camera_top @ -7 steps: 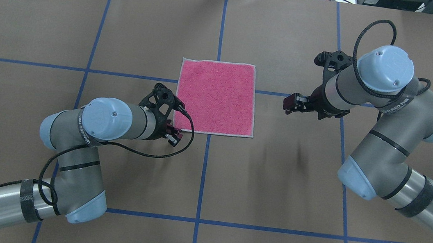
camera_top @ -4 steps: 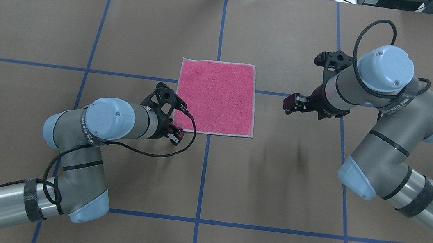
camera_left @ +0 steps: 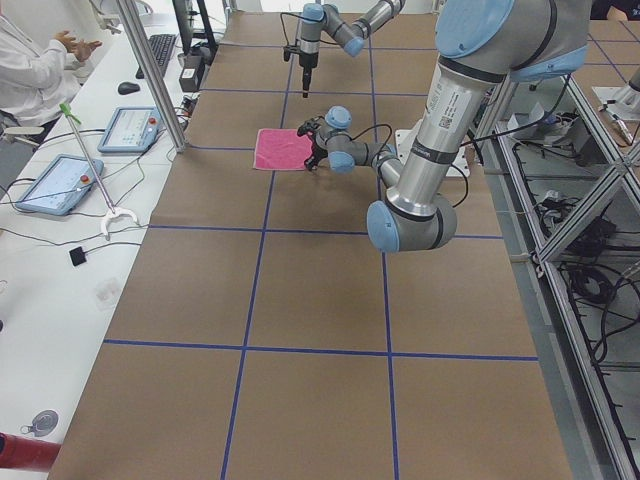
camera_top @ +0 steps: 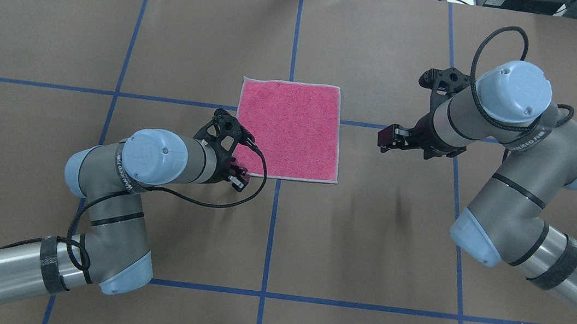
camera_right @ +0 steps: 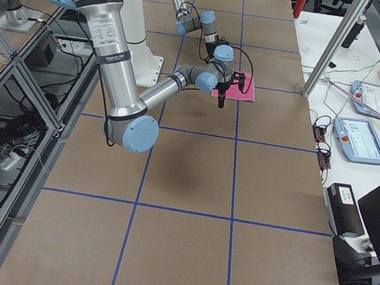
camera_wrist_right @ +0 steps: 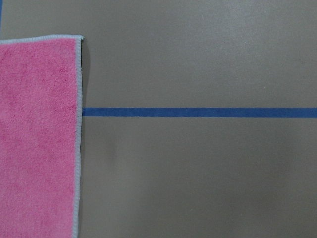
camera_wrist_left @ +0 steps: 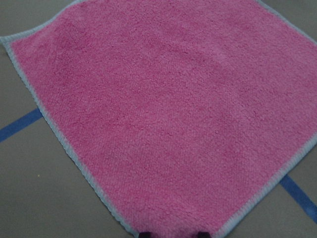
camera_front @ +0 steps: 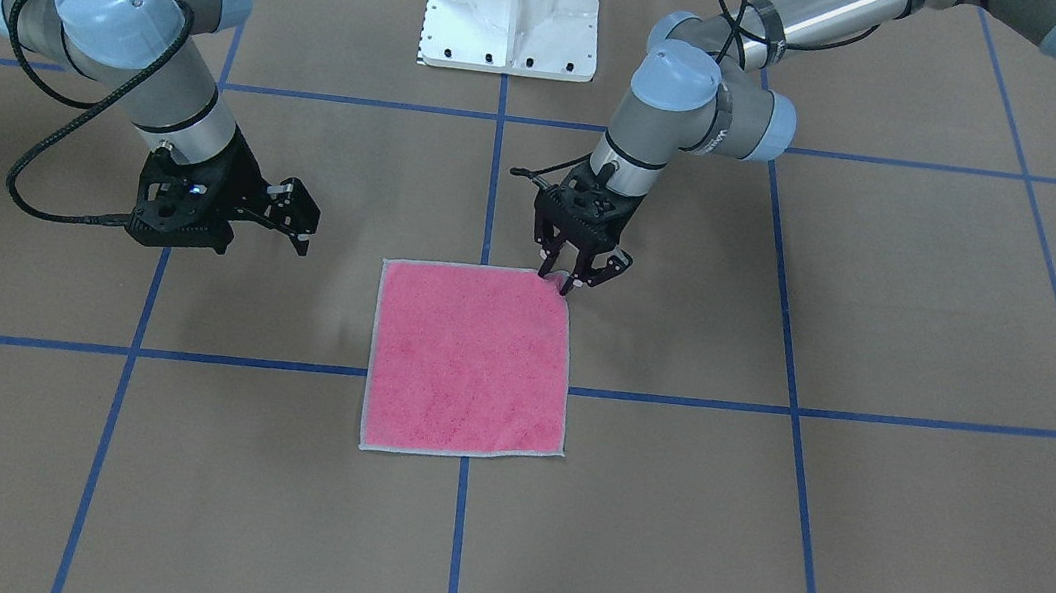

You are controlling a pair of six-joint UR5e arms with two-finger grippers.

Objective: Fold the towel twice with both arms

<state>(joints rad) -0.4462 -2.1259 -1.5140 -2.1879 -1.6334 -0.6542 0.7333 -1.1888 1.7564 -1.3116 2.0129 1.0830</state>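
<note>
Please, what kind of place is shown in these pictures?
Most likely a robotics laboratory, not a home. The left arm and right arm work at a table covered in brown paper with a blue tape grid, and control tablets lie on the side bench near an operator.

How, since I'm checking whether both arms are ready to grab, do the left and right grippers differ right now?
The left gripper sits low with its tips at the towel's near-left corner; the right gripper hangs beside the towel, apart from it. The left gripper's camera sees mostly pink cloth; the right gripper's sees mostly bare table. Both look open, and neither holds the towel.
</note>
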